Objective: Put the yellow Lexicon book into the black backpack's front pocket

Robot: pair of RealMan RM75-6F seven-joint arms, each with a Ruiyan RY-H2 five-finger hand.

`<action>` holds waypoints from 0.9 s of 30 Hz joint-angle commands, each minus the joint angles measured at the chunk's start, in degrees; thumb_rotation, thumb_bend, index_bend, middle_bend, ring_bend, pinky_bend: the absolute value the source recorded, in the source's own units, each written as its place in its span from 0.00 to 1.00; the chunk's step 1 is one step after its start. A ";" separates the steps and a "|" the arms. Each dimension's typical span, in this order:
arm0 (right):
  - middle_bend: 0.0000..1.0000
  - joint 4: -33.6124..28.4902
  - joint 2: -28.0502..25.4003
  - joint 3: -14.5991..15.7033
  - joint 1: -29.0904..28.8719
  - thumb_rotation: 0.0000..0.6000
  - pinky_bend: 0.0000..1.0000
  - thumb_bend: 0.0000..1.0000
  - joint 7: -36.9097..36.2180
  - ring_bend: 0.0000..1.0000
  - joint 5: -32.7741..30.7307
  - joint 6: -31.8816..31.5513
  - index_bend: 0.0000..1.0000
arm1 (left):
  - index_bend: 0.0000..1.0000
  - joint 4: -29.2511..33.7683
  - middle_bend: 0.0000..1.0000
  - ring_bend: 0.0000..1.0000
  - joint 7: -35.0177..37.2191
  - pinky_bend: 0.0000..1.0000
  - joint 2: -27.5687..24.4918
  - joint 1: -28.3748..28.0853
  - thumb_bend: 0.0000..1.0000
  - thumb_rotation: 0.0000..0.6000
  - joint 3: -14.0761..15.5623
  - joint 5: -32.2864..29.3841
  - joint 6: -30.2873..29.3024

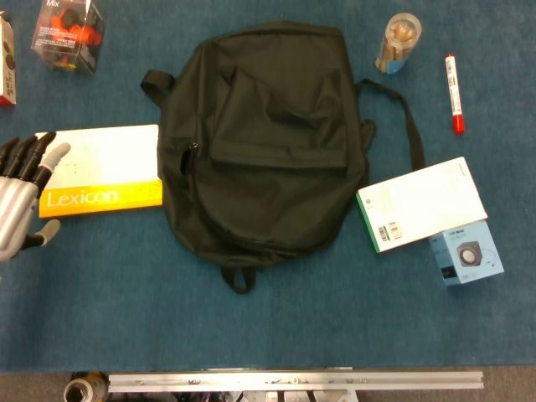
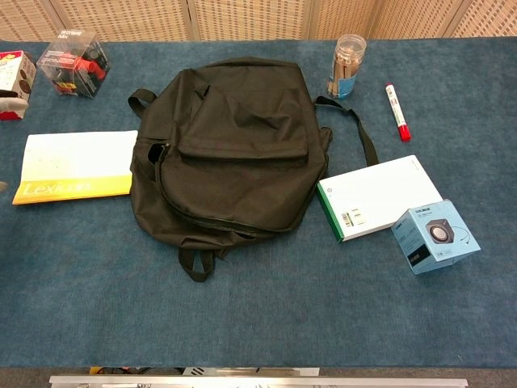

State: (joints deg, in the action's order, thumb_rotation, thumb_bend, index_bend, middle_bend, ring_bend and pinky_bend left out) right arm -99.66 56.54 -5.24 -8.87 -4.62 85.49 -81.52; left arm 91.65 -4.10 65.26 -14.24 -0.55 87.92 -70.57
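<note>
Reaching in from the near left edge, my left hand hovers with fingers spread and nothing in it, just beside the yellow Lexicon book, lined up to take its outer end. That book lies flat on the tabletop, touching the black backpack, whose front pocket faces up. My right hand is out of view.

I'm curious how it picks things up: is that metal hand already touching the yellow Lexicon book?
Cannot tell. In the head view the left hand has its fingertips over the Lexicon book at its left edge, but from above, contact or hovering looks alike.
</note>
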 commanded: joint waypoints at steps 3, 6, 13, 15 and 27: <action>0.04 0.20 -0.01 0.10 0.10 1.00 0.00 0.15 -0.27 0.00 0.02 0.02 0.00 | 0.07 -1.39 0.00 0.00 -2.29 0.00 1.57 -1.88 0.19 1.00 -0.40 -3.67 3.99; 0.04 0.46 0.13 0.20 0.18 1.00 0.00 0.15 -0.49 0.00 -0.05 0.12 0.00 | 0.06 -2.30 0.00 0.00 -2.73 0.00 2.63 -2.30 0.19 1.00 -0.62 -5.78 5.44; 0.04 0.95 0.38 0.31 0.13 1.00 0.00 0.15 -0.91 0.00 -0.08 0.49 0.00 | 0.06 -4.92 0.00 0.00 -3.73 0.00 5.13 -2.72 0.19 1.00 -0.58 -10.06 8.11; 0.04 1.07 0.49 0.35 0.09 1.00 0.00 0.15 -1.00 0.00 -0.05 0.60 0.00 | 0.06 -5.65 0.00 0.00 -3.50 0.00 5.90 -2.72 0.19 1.00 -0.59 -10.85 8.50; 0.04 1.65 1.01 0.64 -0.06 1.00 0.00 0.15 -1.53 0.00 0.17 1.16 0.00 | 0.06 -9.98 0.00 0.00 -4.71 0.00 9.71 -4.26 0.19 1.00 -0.72 -14.89 12.39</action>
State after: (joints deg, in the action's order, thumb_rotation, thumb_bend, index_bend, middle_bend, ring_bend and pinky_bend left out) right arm -98.01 57.55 -4.61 -8.94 -6.15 85.65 -80.36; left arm 81.85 -8.70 74.75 -18.30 -1.17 73.29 -58.44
